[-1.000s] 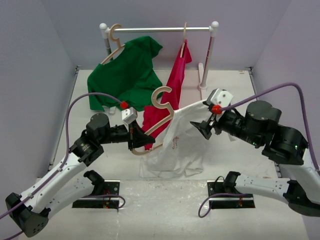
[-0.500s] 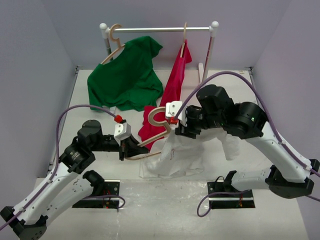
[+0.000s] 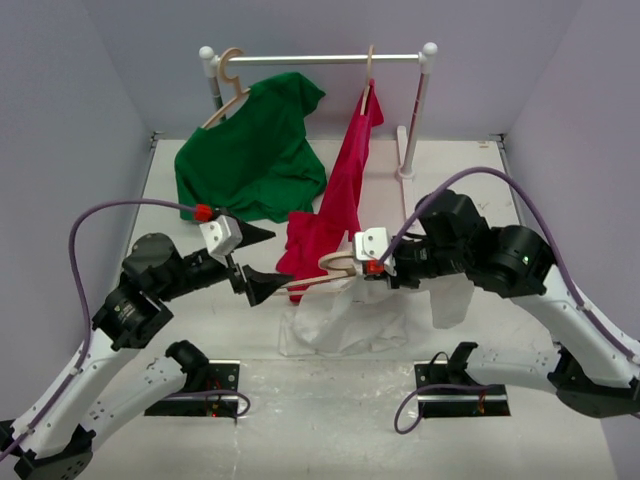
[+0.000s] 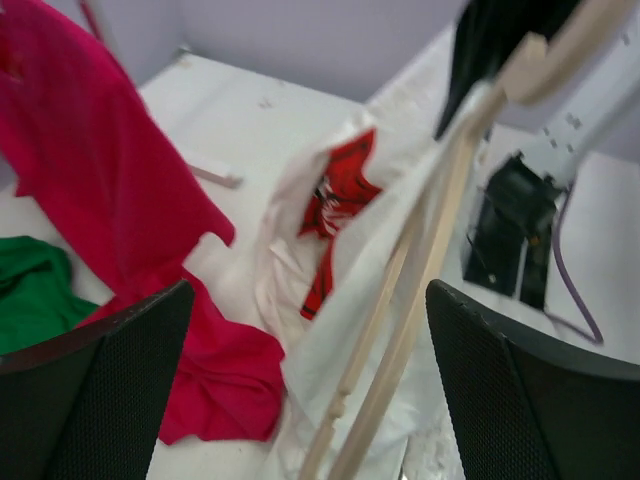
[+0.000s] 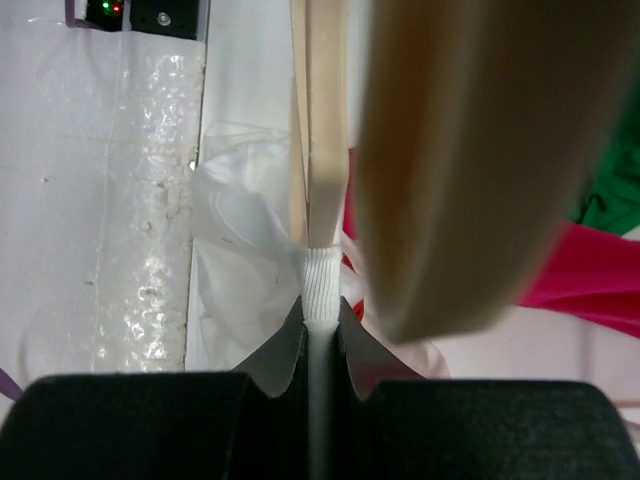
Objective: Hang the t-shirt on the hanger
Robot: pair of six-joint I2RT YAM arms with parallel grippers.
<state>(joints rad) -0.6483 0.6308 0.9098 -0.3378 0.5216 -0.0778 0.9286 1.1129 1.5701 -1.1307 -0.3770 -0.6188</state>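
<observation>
Lavender walls close in a white table, and a rail at the far edge carries a green shirt and a red shirt. Near the middle I see the white t-shirt heaped on the table, its upper part draped over the wooden hanger raised above it. My right gripper pinches the t-shirt's ribbed collar at the hanger. My left gripper gapes wide just left of the hanger's end, gripping nothing.
</observation>
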